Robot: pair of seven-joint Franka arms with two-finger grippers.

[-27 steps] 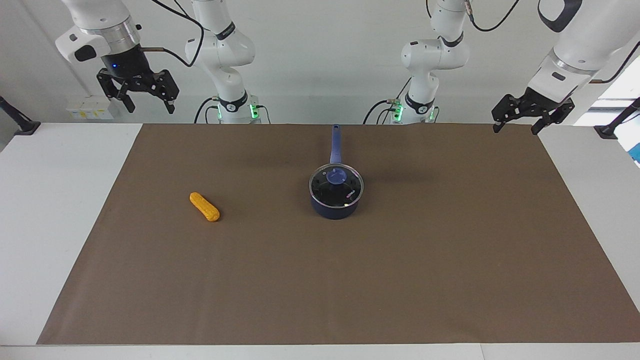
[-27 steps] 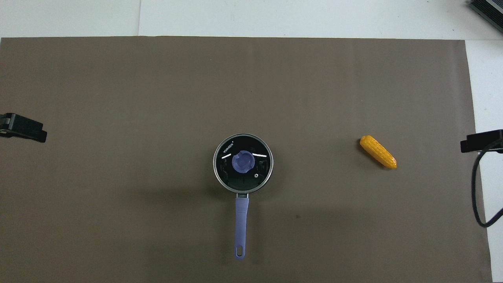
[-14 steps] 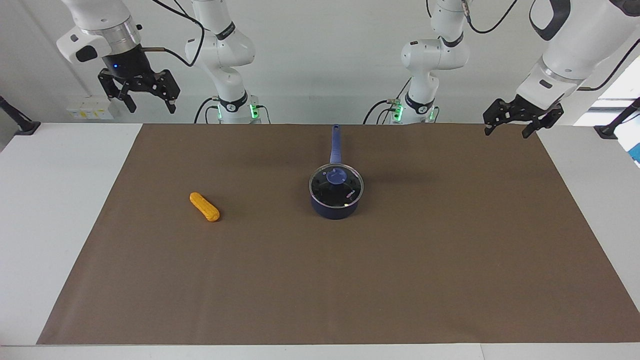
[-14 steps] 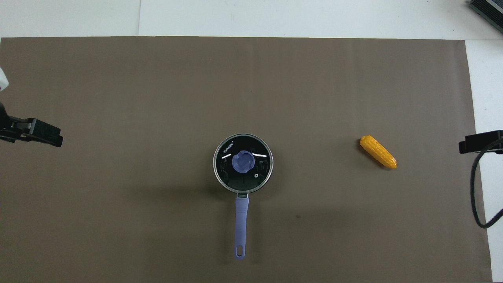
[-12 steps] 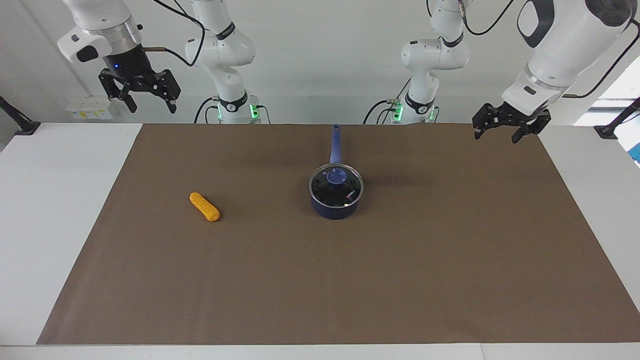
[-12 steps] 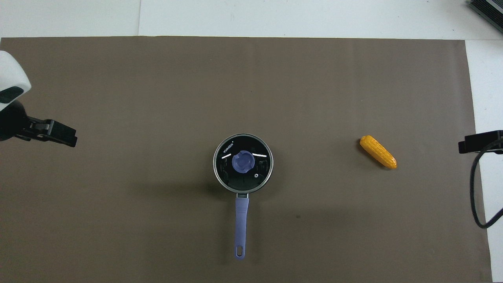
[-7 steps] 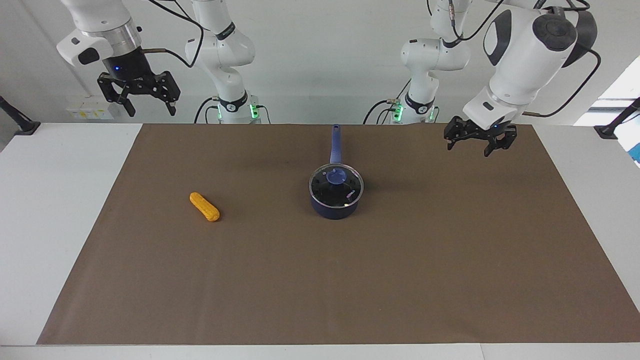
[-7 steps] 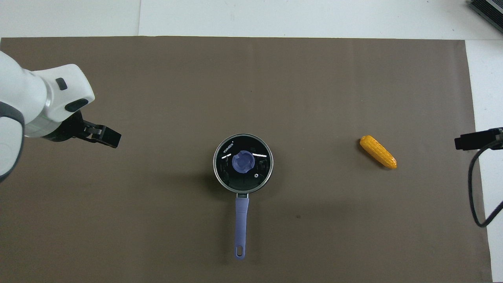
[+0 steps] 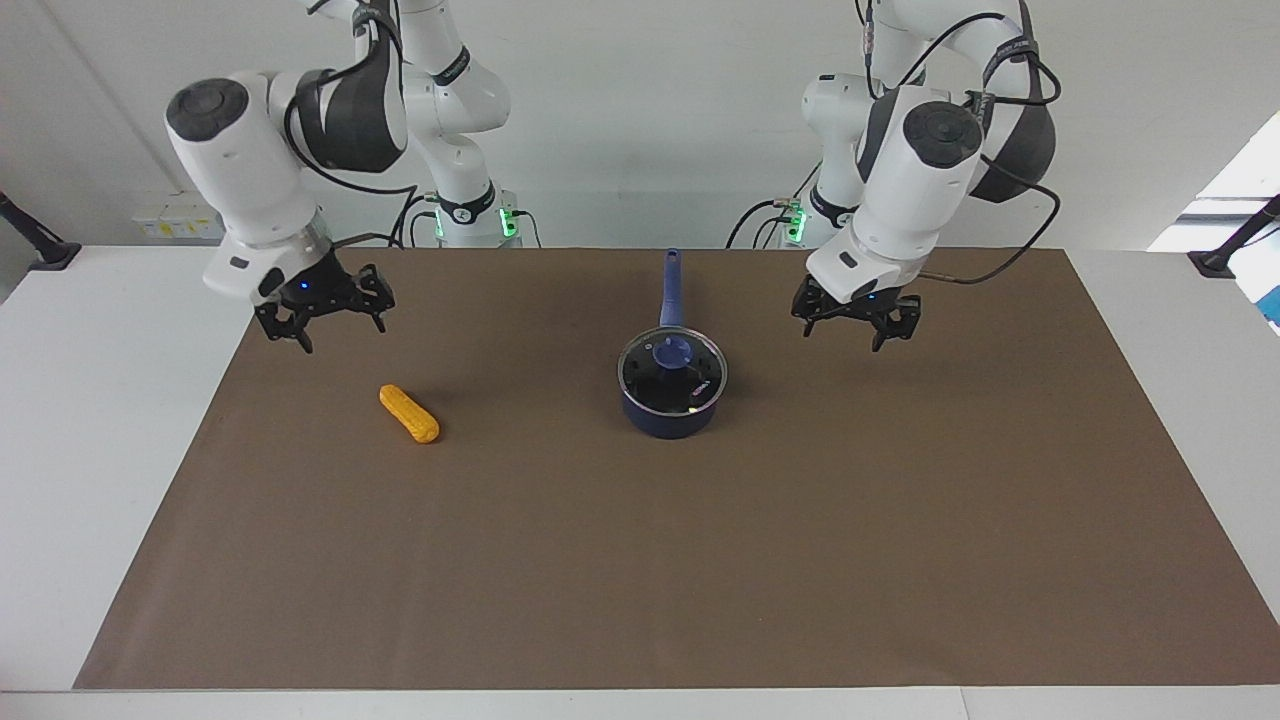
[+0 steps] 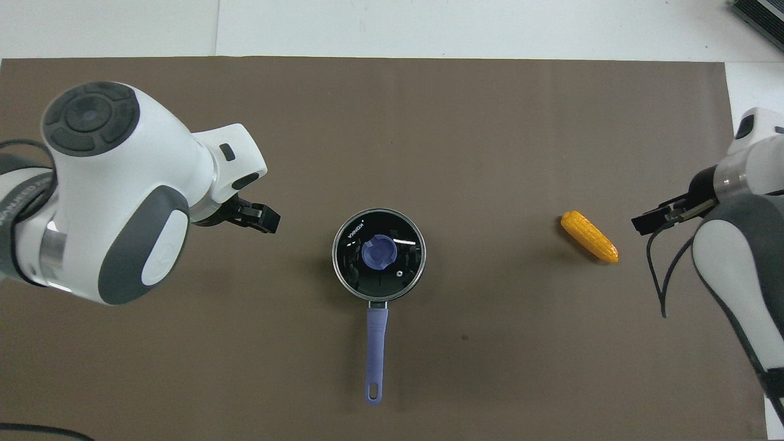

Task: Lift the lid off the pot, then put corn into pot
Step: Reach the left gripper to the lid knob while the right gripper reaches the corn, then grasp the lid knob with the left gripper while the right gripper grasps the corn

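The left tool [image 9: 855, 331], fingers apart, is approaching the lid [image 9: 672, 369] from its 2 o'clock in the facing view and should next grip the knob, while the right tool [image 9: 322, 320], also apart, is hovering near the corn [image 9: 409, 414].

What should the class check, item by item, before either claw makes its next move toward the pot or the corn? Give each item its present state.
1. Lid seated on the pot: ok, it covers the rim.
2. Blue knob uncovered for a grasp: ok.
3. Left claw open and empty: ok, in the air over the mat beside the pot.
4. Right claw open and empty: ok, in the air over the mat near the corn.
5. Corn lying free on the mat: ok, nothing touches it.
6. Pot interior empty: cannot tell through the glass.
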